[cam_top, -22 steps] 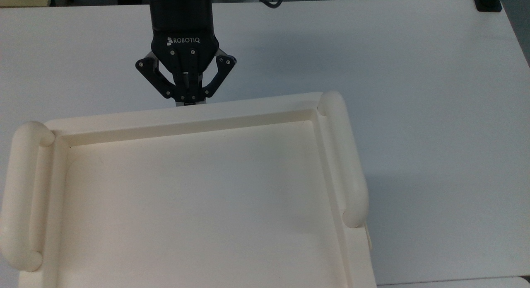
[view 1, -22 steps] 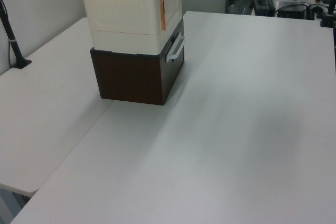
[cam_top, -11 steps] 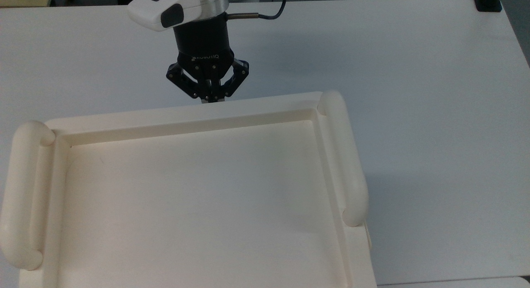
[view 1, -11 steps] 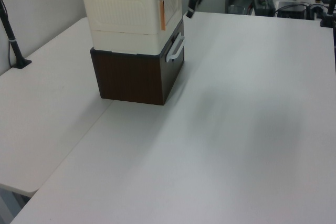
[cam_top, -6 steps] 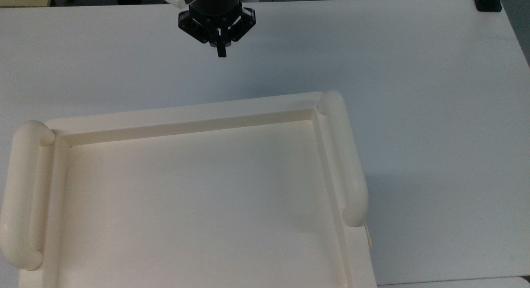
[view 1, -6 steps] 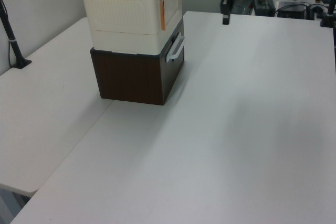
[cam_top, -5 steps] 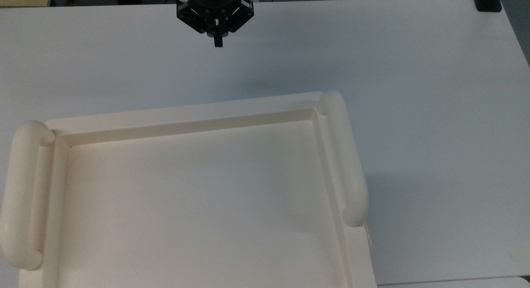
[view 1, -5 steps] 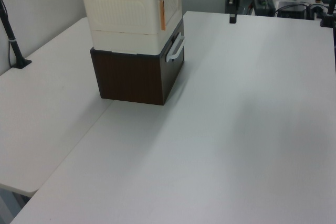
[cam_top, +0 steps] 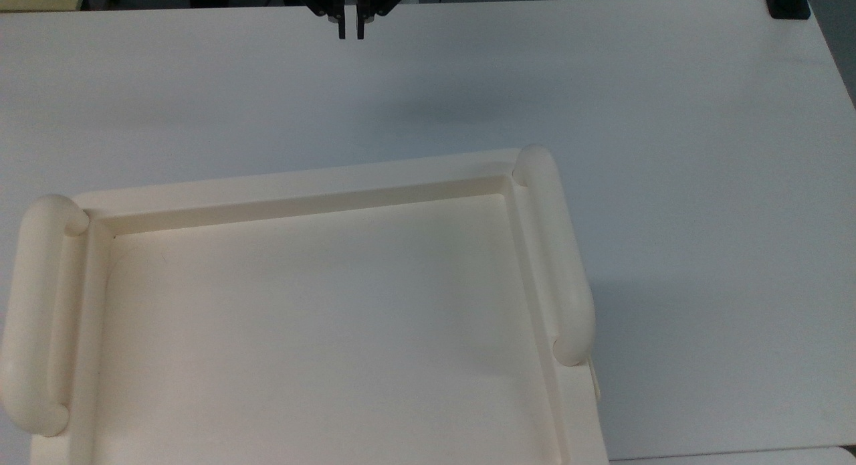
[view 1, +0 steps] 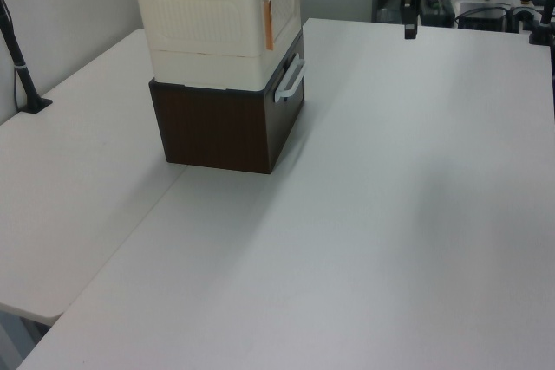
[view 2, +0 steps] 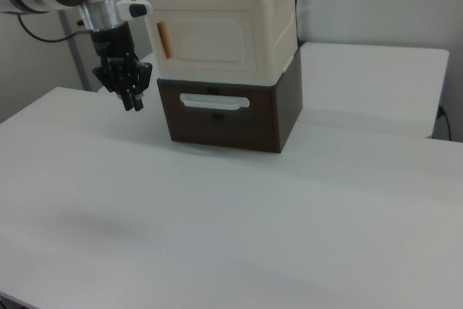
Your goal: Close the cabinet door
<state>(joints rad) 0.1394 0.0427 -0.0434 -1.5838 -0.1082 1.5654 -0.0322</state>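
The cream cabinet (cam_top: 301, 184) fills the top view's lower left with its recessed top and two tubular handles. It stands on a dark brown drawer box (view 2: 231, 124). The cabinet door (view 2: 210, 37) lies flush in the cabinet's front, with a copper fitting (view 2: 164, 40) on the right view's left edge. The door (view 1: 283, 6) also faces the left view's right. My gripper (cam_top: 351, 31) hangs over the bare table, well away from the cabinet, with a narrow gap between its fingertips and nothing held. It is left of the cabinet in the right view (view 2: 132, 101) and far back in the left view (view 1: 409, 30).
The drawer box has a white handle (view 2: 213, 101). White table (cam_top: 669, 184) stretches wide around the cabinet. A black clamp (cam_top: 789, 3) sits at the top view's top right corner, and a black pole (view 1: 22, 67) stands at the left view's left edge.
My gripper has drawn back from the cabinet's front edge towards the top view's upper edge. Its fingertips, pressed together before, now show a small gap. The cabinet has not moved.
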